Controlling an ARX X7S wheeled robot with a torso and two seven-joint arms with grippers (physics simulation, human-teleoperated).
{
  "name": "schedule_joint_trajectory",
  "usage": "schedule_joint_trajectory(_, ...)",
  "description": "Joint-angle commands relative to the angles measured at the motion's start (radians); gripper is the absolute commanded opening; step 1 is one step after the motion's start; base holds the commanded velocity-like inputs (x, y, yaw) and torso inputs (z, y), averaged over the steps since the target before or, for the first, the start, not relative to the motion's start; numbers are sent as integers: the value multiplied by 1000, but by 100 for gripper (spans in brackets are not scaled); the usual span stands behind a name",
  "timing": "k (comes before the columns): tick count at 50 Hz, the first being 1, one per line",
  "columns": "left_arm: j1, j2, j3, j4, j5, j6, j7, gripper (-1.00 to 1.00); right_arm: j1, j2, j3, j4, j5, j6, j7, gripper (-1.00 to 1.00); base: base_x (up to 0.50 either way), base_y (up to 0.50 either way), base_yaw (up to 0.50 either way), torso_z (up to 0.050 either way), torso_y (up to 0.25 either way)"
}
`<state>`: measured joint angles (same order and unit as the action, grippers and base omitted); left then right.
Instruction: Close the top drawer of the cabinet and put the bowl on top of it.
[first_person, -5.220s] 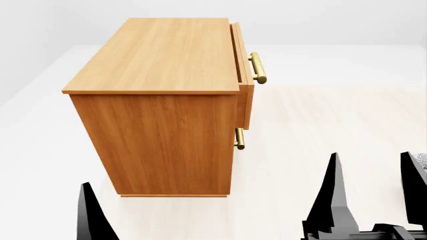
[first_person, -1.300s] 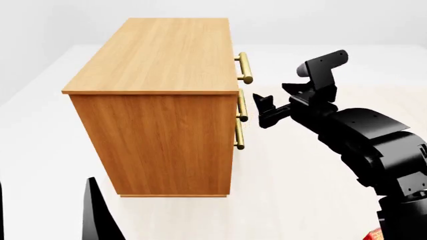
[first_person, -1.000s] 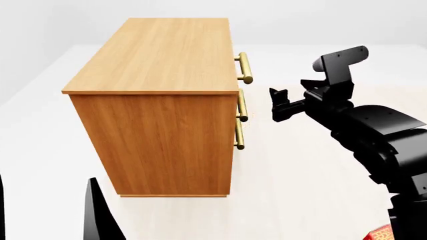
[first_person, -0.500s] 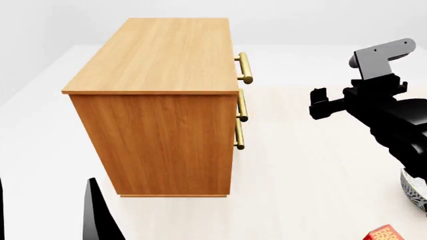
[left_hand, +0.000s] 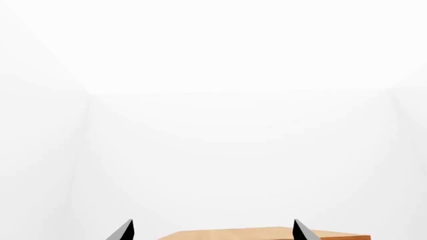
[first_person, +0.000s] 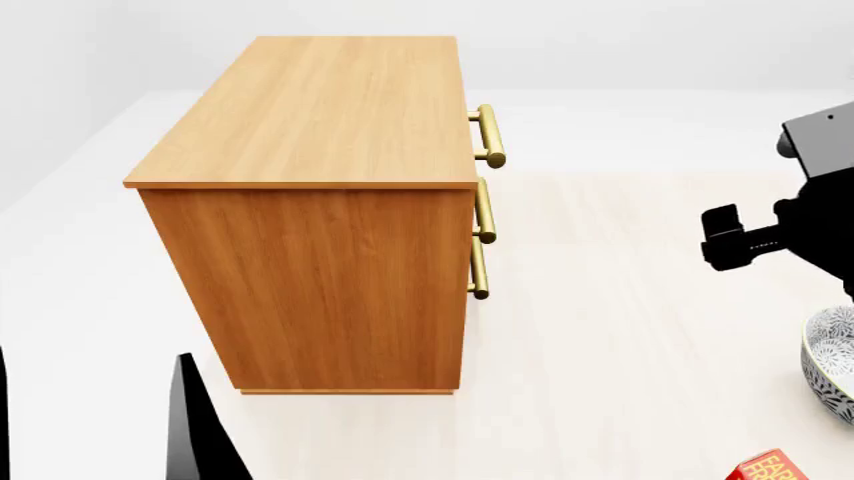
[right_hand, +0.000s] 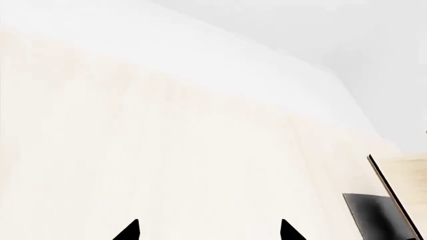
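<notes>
Drawer work looks done: the top drawer (first_person: 486, 135) sits flush in the cabinet (first_person: 314, 210), so my right gripper (right_hand: 208, 231), fingers spread and empty, hangs near the bowl (first_person: 830, 360); left gripper (left_hand: 212, 230) spread too

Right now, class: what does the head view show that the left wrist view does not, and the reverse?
Head view only: the cabinet's side, its three brass handles with the top drawer shut, the bowl, a red box and the right arm. Left wrist view only: nothing. Both: the left gripper open, its fingertips spread, and the cabinet's wooden top.
</notes>
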<state>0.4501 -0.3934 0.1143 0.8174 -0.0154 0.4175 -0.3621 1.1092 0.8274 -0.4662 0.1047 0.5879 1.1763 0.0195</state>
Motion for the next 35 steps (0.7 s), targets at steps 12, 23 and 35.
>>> schedule_joint_trajectory(12,-5,9,-20,-28,3,5,13,100,-12,88,-151,46,-20,68,-142,100,0,0,0,0,0)
schedule_joint_trajectory(23,-3,3,-23,-21,-2,6,9,100,-6,110,-215,72,-29,95,-198,100,0,0,0,0,0)
schedule_joint_trajectory(35,-4,-3,-26,-20,-7,2,4,100,-3,115,-251,89,-36,128,-214,100,0,0,0,0,0)
